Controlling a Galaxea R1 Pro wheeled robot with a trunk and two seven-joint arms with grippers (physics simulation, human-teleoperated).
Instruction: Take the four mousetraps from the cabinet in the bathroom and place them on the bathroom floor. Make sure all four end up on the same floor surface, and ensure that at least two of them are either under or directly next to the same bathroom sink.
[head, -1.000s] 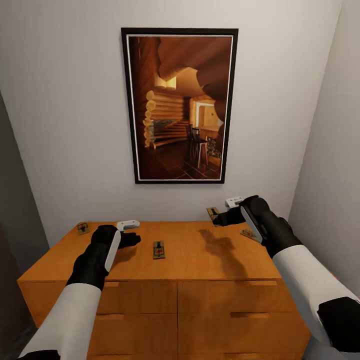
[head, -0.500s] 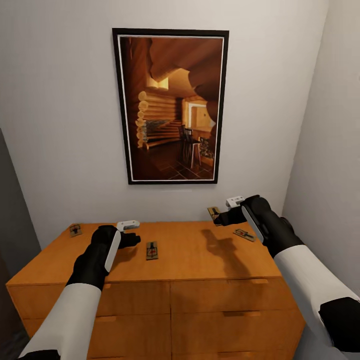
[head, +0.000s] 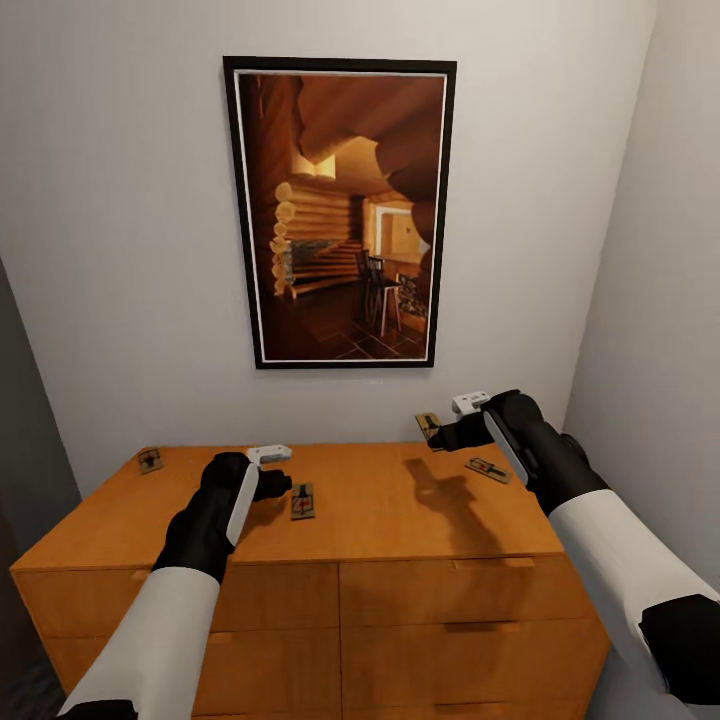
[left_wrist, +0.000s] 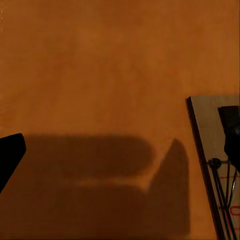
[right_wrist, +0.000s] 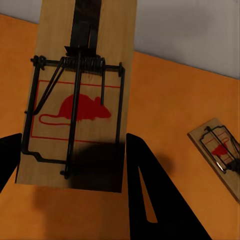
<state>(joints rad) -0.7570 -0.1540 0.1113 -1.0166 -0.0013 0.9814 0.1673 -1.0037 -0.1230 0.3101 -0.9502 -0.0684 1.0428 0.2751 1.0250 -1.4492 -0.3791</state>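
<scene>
Four mousetraps show over the orange-brown cabinet (head: 400, 510). One mousetrap (head: 150, 459) lies at the top's far left corner, another (head: 302, 500) near the middle, a third (head: 490, 468) toward the right. My right gripper (head: 440, 436) is shut on the fourth mousetrap (head: 428, 426), held above the back edge; in the right wrist view that mousetrap (right_wrist: 80, 100) spans my right gripper (right_wrist: 75, 142), and the right-hand trap (right_wrist: 220, 152) lies beyond. My left gripper (head: 283, 488) hangs open just left of the middle mousetrap (left_wrist: 215, 165), whose edge reaches one fingertip (left_wrist: 232, 135).
A large framed picture (head: 340, 210) hangs on the white wall behind the cabinet. A side wall (head: 670, 300) stands close on the right, and a dark surface (head: 25, 420) on the left. Drawer fronts with bar handles (head: 480, 565) face me.
The left arm has moved right, bringing its gripper beside the middle mousetrap. The right gripper holds its trap still. The camera shifted slightly earlier on.
</scene>
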